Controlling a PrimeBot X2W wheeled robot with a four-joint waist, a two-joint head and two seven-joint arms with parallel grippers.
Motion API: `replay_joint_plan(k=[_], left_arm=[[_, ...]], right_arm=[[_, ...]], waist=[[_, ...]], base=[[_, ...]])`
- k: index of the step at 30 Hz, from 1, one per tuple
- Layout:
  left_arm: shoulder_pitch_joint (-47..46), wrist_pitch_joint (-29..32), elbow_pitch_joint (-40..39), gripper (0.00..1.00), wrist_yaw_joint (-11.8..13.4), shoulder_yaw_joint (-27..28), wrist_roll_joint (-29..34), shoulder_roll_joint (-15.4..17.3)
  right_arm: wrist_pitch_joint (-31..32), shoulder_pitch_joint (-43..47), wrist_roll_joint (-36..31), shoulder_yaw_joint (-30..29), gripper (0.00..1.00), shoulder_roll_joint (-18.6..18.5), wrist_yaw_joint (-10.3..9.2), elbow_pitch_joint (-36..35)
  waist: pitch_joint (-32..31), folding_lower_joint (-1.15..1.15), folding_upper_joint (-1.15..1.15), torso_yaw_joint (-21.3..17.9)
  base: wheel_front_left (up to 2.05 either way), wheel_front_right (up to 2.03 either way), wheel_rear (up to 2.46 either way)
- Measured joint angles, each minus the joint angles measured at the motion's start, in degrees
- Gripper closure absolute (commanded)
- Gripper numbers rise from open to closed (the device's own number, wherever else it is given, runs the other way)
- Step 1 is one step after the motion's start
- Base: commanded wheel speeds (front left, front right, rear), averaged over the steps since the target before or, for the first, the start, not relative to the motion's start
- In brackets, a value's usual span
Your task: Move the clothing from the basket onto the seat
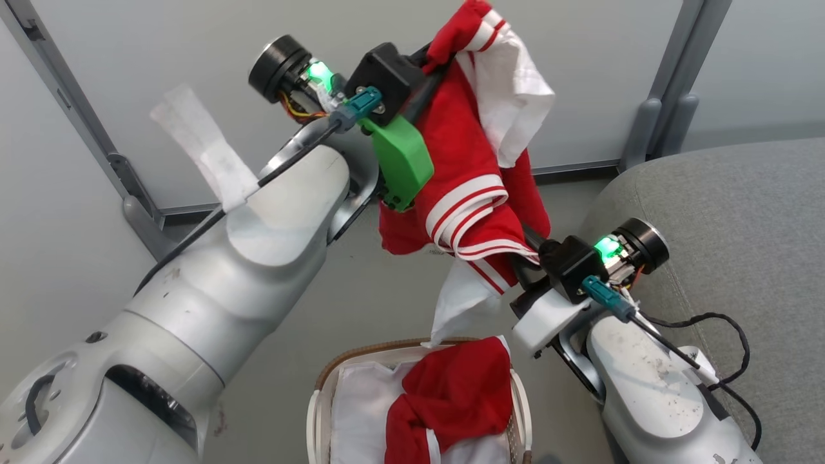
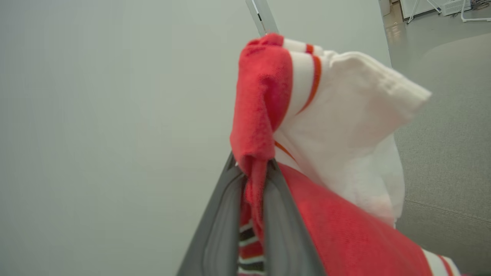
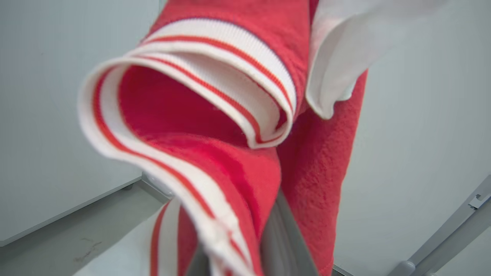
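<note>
A robot's two arms hold a red sportswear garment in the air above a laundry basket. The left gripper, raised high, has its two grey fingers pressed together on a bunched red fold at the garment's top. A white panel with a red stripe flops over beside the pinch. The right gripper, lower and toward the sofa, is closed on the garment's bottom part, where a white ribbed band with red stripes curls open in a loop. The cloth hangs stretched between the two grippers, touching neither basket nor sofa. A white corner of it dangles down to just above the basket's far rim.

The small white basket with a brown woven rim stands on the grey floor, near the sofa's front edge. A second red garment lies crumpled inside it, against the rim nearest the sofa, on a white liner. The grey fabric seat lies beside the right arm. Pale wall panels stand behind.
</note>
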Motion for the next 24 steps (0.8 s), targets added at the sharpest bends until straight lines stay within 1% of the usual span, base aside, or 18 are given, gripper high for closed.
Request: replay_joint_plan(k=[1,3,4,5,6,10,15,19,24], left_arm=[[0.8,-0.1,0.5,0.92,0.0,0.4,-0.6,0.2],[2.3,-0.5,1.2,0.53,0.0,1.0,-1.7,0.6],[3.2,-0.8,1.5,0.38,0.0,1.3,-2.1,0.8],[4.2,-1.0,1.7,0.11,0.2,1.9,-2.3,1.0],[5.2,-1.2,1.8,0.00,0.3,2.4,-2.7,1.0],[11.4,-1.6,1.7,0.00,1.1,5.0,-5.2,1.0],[19.5,-1.9,-2.6,0.00,2.4,10.7,-5.1,1.6],[27.0,-1.9,-6.4,0.00,2.6,15.1,-3.6,2.0],[34.3,-1.9,-8.3,0.00,2.1,18.9,-1.1,2.1]], right_arm=[[0.0,0.0,0.5,-0.4,1.00,0.0,0.00,-0.5],[0.0,0.0,1.5,-0.9,1.00,0.0,-0.01,-1.4],[0.0,0.0,1.7,-0.9,1.00,0.0,-0.01,-1.8],[0.0,0.0,2.1,-1.0,1.00,0.0,0.00,-2.3],[0.0,0.0,2.5,-1.2,1.00,0.0,0.00,-2.8],[0.0,0.0,3.3,-1.8,1.00,0.0,0.00,-3.9],[0.0,0.0,3.1,-2.6,1.00,0.0,-0.01,-4.6],[0.0,0.0,2.8,-4.0,1.00,0.0,0.00,-4.9],[0.0,-0.1,2.1,-5.4,1.00,0.0,0.00,-5.4]], waist=[[0.1,0.00,0.00,-0.1],[0.2,0.00,0.00,-0.3],[0.2,0.00,0.00,-0.4],[0.3,0.00,0.00,-0.5],[0.3,0.00,0.00,-0.6],[0.6,0.00,0.00,-0.8],[1.1,0.00,0.00,-1.1],[1.4,0.00,0.00,-1.2],[1.5,0.00,0.00,-1.6]], base=[[0.00,0.00,0.00],[0.00,0.00,0.00],[0.00,0.00,0.00],[0.00,0.00,0.00],[0.00,0.00,0.00],[0.00,0.00,0.00],[0.00,0.00,0.00],[0.00,0.00,0.00],[0.00,0.00,0.00]])
